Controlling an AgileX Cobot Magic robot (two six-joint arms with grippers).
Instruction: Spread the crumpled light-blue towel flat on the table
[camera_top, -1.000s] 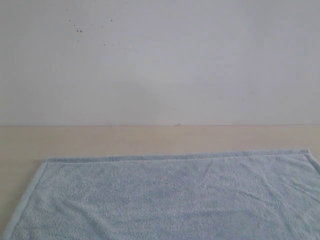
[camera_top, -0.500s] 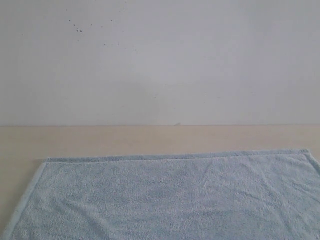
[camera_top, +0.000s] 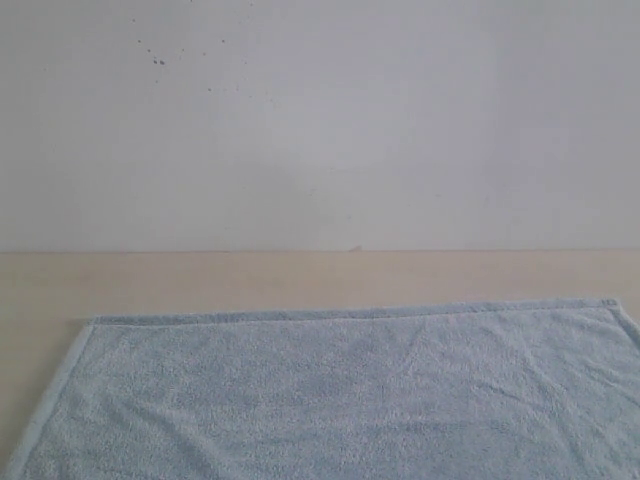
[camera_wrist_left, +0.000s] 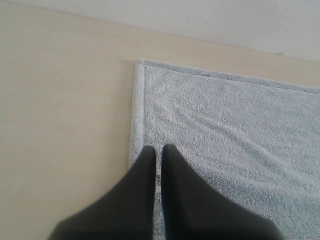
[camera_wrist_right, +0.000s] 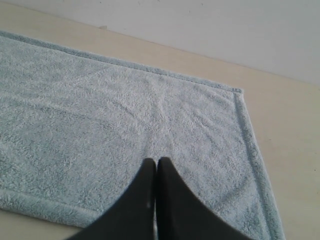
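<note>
Pale-blue terry towel (camera_top: 350, 400) laid flat under left hand (camera_wrist_left: 157, 150) and right hand (camera_wrist_right: 155, 161) | beige wood-look worktop (camera_top: 200, 275), white wall (camera_top: 400, 130) beyond | right closed, left all but closed, nothing held

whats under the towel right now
The towel lies flat on the table, whose beige top shows past its far and side edges. The surface beneath the cloth is covered; no lump shows through, only shallow creases.

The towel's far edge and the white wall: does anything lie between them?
Only bare table. The exterior view shows a plain beige strip running from the towel to the wall.
</note>
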